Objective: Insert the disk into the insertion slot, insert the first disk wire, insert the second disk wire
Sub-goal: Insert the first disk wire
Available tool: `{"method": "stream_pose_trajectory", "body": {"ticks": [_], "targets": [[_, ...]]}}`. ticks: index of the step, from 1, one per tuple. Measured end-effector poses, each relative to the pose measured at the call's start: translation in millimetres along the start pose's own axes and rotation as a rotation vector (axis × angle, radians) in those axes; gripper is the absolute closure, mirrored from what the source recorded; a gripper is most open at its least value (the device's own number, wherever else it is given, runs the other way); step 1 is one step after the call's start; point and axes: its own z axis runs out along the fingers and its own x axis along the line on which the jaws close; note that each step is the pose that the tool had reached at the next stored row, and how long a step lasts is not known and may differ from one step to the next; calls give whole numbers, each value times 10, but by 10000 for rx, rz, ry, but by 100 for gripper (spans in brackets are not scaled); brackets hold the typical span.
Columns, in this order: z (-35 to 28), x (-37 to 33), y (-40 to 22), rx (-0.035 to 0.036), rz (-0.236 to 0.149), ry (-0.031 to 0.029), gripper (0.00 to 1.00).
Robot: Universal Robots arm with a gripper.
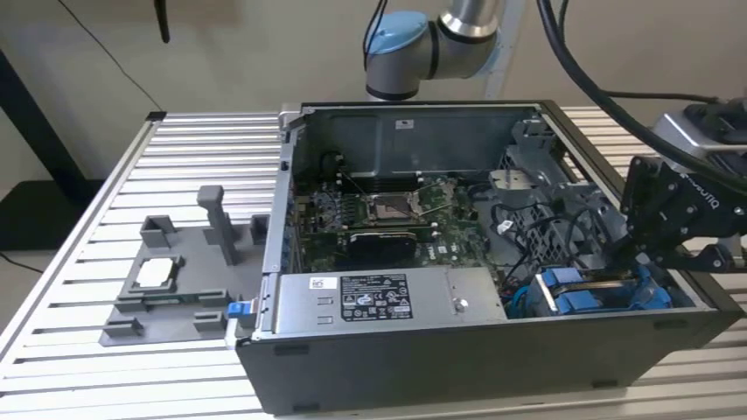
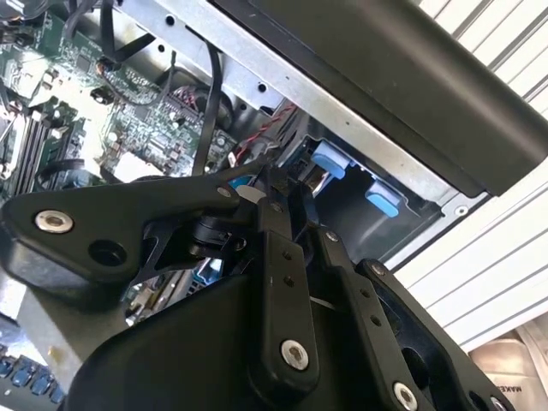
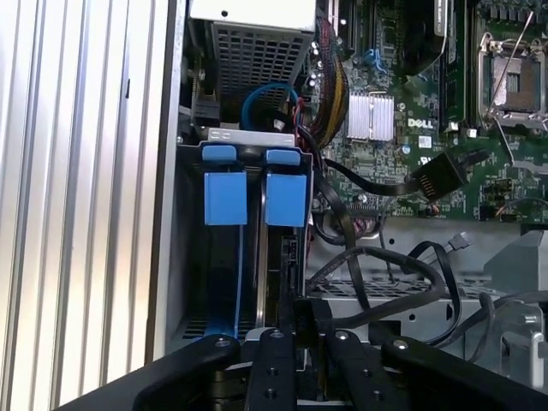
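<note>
Gripper (image 3: 305, 310) linkage up close, jaws nearly together right at the mouth of the insertion slot (image 3: 190, 257); can't tell if they pinch anything. Slot sits in the near corner of the case (image 1: 467, 354) at the exterior view's right, beside the grey supply box (image 1: 373, 302). Dark slab beside the blue rails (image 3: 225, 199) is probably the disk (image 3: 282, 261). Judgement: disk is dense, rigid, shock-sensitive; hold it by the side edges. Rails are thin plastic, likely to flex.

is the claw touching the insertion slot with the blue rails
Cannot tell. In the first wrist view the claw sits in front of one end of the insertion slot, and its own body hides the spot where they would meet.
</note>
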Motion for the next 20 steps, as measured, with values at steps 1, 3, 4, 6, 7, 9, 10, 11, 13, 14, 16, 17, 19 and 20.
{"method": "stream_pose_trajectory", "body": {"ticks": [1, 3, 4, 6, 7, 9, 10, 11, 13, 14, 16, 17, 19, 20], "targets": [[4, 1, -1, 0, 5, -1, 81], [8, 1, -3, 3, 24, -3, 81], [11, 2, -3, 5, 38, -5, 81], [14, 2, -5, 10, 80, -8, 81], [16, 3, -5, 13, 102, -11, 81], [18, 2, -6, 19, 156, -21, 81], [17, 2, -6, 23, 178, -24, 81], [16, 2, -6, 24, 193, -28, 81], [5, 1, -5, 27, 201, -30, 81], [-2, 0, -4, 27, 204, -28, 81], [-4, 0, -2, 27, 210, -29, 81], [-4, 0, -1, 28, 215, -29, 81], [-5, 0, 1, 32, 239, -28, 81], [-5, -1, 1, 34, 259, -28, 81]]}}
